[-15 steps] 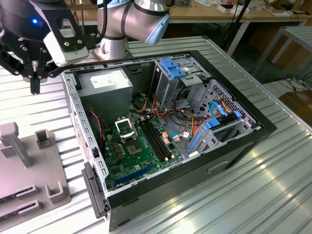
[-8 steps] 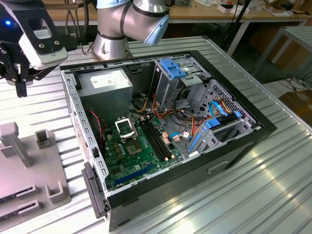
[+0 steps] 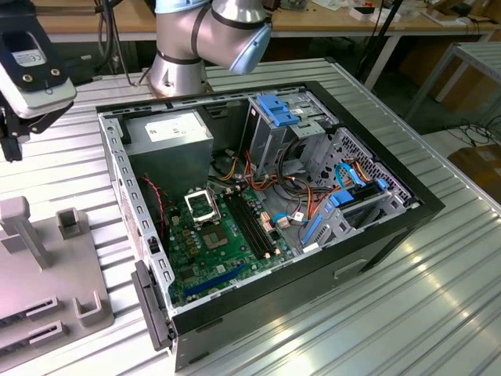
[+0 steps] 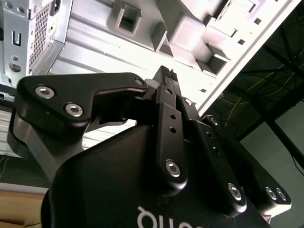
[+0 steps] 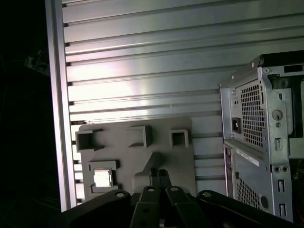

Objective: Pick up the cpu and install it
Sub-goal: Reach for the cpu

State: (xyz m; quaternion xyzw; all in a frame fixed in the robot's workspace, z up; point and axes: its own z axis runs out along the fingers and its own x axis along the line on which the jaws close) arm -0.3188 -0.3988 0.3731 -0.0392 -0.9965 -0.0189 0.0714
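1. The cpu lies flat in a shallow square pocket of the grey tray, metal top up. Its pocket is on the side of the tray away from the computer case.
2. Handling, as a judgement: the chip looks very light, thin and stiff, with a smooth top that would be slippery. Its underside is probably delicate, so it should not be squeezed hard or scraped.
3. Where to take hold, as a judgement: two opposite edges seem the only sound place. The pocket walls sit close around the chip, so there is little room for the fingers.
4. The claw hangs above the tray, apart from the chip and on the case side of its pocket. In both wrist views its two fingers are pressed together with nothing between them.
5. The tray lies on a ribbed metal table, close to one edge of it. The ribs are hard, shiny and grooved.
6. The case stands on the table beside the tray, lid off. In the exterior view the socket shows on the green board inside.
7. Beyond the table are workbenches and loose cables.
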